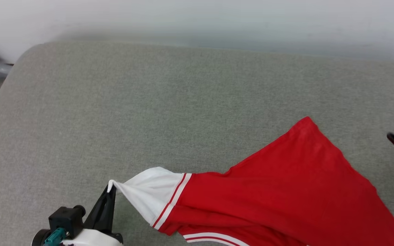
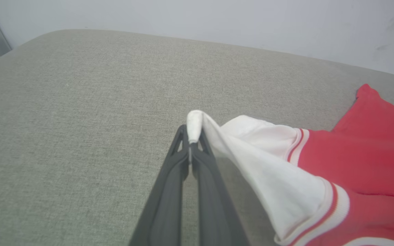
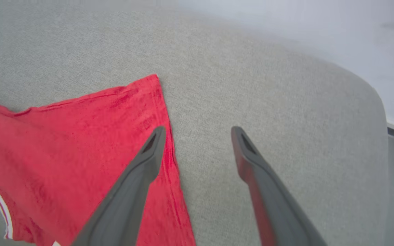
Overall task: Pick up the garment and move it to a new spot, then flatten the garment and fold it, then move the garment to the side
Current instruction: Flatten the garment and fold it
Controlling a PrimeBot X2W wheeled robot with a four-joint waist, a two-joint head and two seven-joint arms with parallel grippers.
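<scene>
Pad (image 1: 149, 102): grey woven surface, used here as the landmark.
Garment (image 1: 286, 191): lies on the pad's near half, right of middle. Its red body spreads toward the pad's right side and one red corner (image 1: 306, 119) points to the pad's far edge. Its near part runs out of the head view.
Sleeve (image 1: 149, 191): white with striped trim, drawn taut toward the pad's near left, its tip lifted off the pad.
Left gripper (image 2: 191, 136): clamped on the sleeve tip over the pad's near left, with only a small nub of white cloth past the fingertips.
Right gripper (image 3: 198, 131): fingers spread and holding nothing, above the pad's right part. One finger is over the garment's red side edge, the other over bare pad.
Step, as I judge it: spreading the garment flat.
Risk 1: the bite on the sleeve is thin, so a harder pull could slip it free.
Risk 2: with the body unpinned, pulling may drag the whole garment across the pad and bunch it instead of smoothing it.
Risk 3: if the right gripper closes here, it may catch only the edge.
</scene>
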